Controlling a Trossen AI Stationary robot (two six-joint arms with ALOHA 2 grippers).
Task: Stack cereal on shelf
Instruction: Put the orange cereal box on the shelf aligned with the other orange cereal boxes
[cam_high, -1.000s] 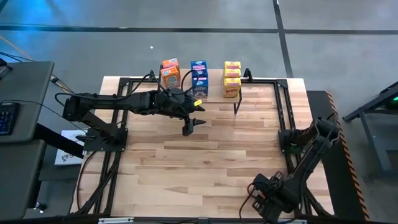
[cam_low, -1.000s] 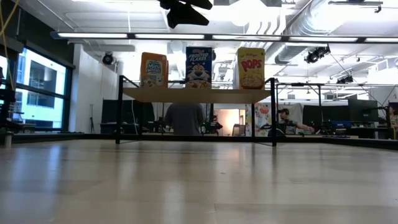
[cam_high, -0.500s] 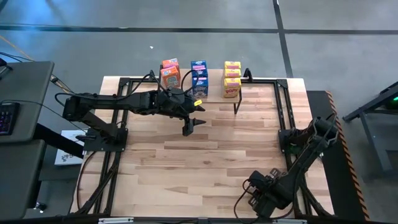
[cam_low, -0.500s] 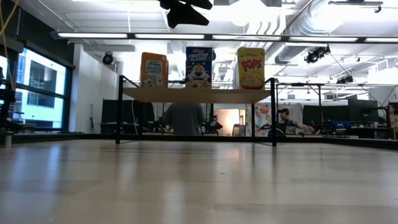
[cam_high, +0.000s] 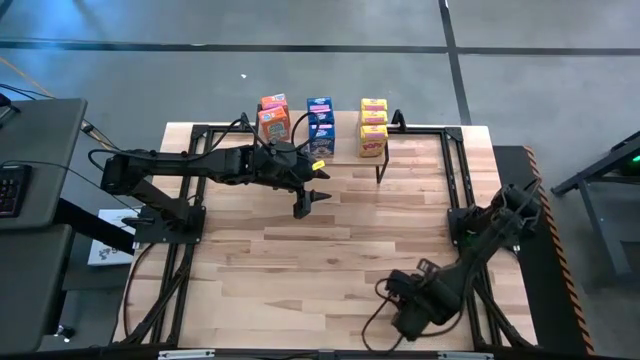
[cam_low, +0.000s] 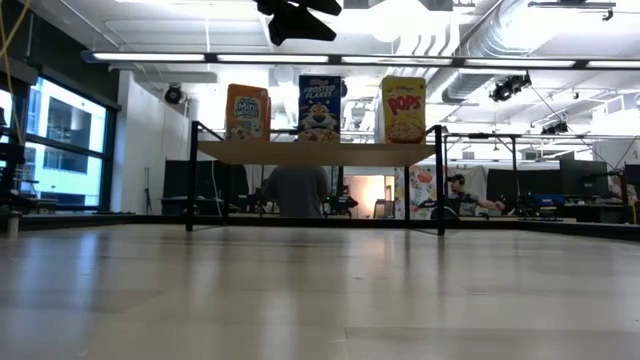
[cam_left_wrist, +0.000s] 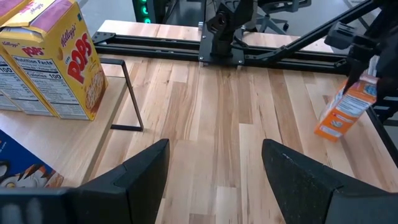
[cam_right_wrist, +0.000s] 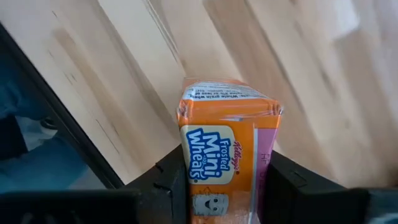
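Orange (cam_low: 247, 112), blue (cam_low: 319, 107) and yellow (cam_low: 403, 109) cereal boxes stand upright on the shelf (cam_low: 315, 152) at the table's far edge. Near the table's front edge, right of centre, my right gripper (cam_high: 402, 314) points down, shut on an orange Mini-Wheats cereal box (cam_right_wrist: 227, 149). The left wrist view also shows this box (cam_left_wrist: 346, 111), tilted. My left gripper (cam_high: 305, 205) hangs open in the air in front of the shelf with nothing between its fingers (cam_left_wrist: 146, 174). It is close to the blue boxes. My right gripper pinches the orange box between its two fingers (cam_right_wrist: 169, 179), one on each of two opposite sides, the pink side panel (cam_right_wrist: 264, 171) among them. The fingers come from above, pointing down. The box hangs tilted below them, its lower end (cam_left_wrist: 328, 130) close over the tabletop.
The shelf's thin black legs (cam_left_wrist: 127, 93) stand on the tabletop in front of the yellow boxes. Black frame rails (cam_high: 460, 180) run along the table's sides. The wide wooden middle of the table (cam_high: 320, 260) lies between the two arms. People show in the room behind (cam_low: 297, 190).
My right gripper has moved toward the table's left edge and a little away from the near edge, rolling about its own axis.
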